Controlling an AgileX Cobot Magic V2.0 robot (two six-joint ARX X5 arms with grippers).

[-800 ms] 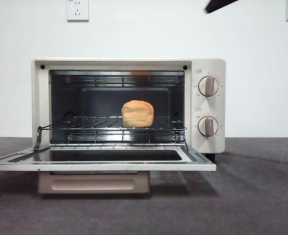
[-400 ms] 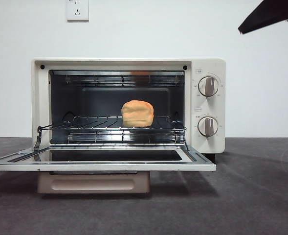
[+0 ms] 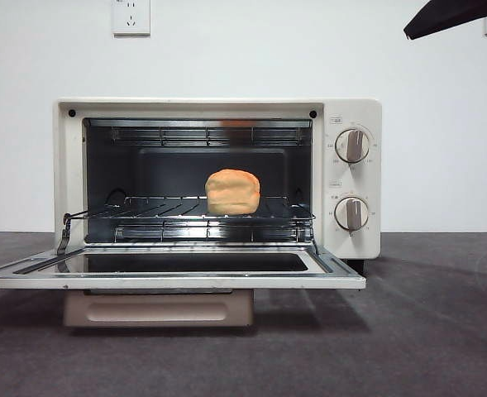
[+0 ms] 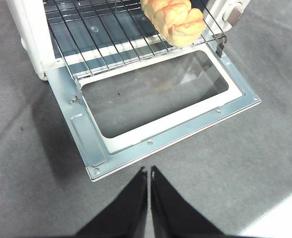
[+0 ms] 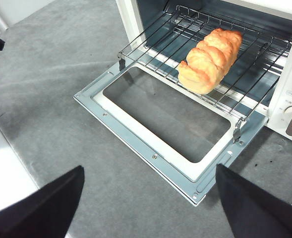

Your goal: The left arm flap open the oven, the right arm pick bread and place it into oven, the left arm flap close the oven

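Observation:
The cream-white oven [image 3: 355,116] stands with its door [image 3: 169,281] dropped flat. On the wire rack [image 3: 144,217] inside lies the golden bread [image 3: 232,192], alone and untouched. The left wrist view has the left gripper [image 4: 148,172] shut and empty, hovering over the grey mat just outside the door's edge [image 4: 185,134], with the bread [image 4: 178,17] beyond. My right gripper [image 5: 149,168] is open and empty, held high above the door [image 5: 136,134], well back from the bread [image 5: 210,59]. A black arm tip [image 3: 454,15] shows at the front view's top right corner.
The beige bar handle [image 3: 158,308] hangs below the flat door. Two round knobs [image 3: 353,145] sit on the oven's right panel. Grey mat [image 3: 425,331] surrounds the oven; a white table edge [image 5: 7,168] borders it. Wall sockets [image 3: 131,15] are behind.
The black arm tip at the front view's top has moved right and grown larger, then risen slightly. Bread, rack and door have not moved.

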